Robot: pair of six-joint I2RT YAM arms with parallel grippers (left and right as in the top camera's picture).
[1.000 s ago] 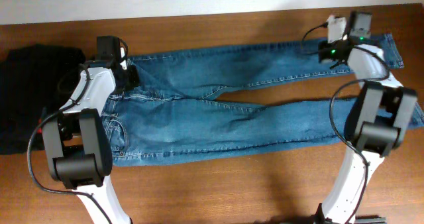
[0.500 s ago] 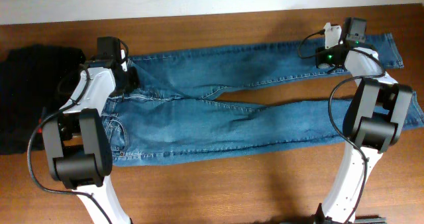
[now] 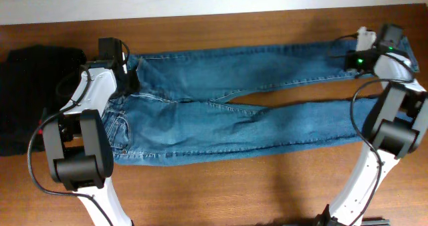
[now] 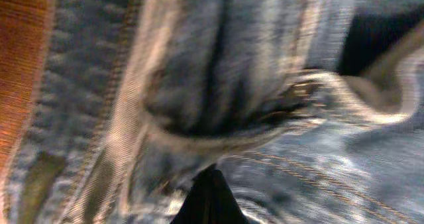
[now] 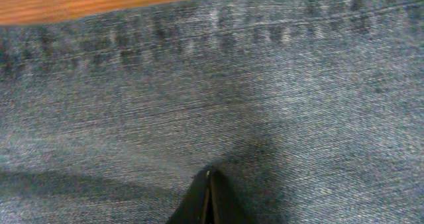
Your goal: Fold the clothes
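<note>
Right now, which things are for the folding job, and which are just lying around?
For the job:
- medium-blue denim jeans, spread out flat, long legs apart

Just lying about:
- crumpled black cloth garment, at the table's left end
- brown wooden table, underneath everything

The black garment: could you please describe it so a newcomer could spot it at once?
Start at the wooden table and follow the long blue jeans to their waistband end. Just beyond lies the black garment: dark and bunched, unlike the flat, spread denim.

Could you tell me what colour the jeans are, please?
Medium-blue denim jeans, clearest in the overhead view.
</note>
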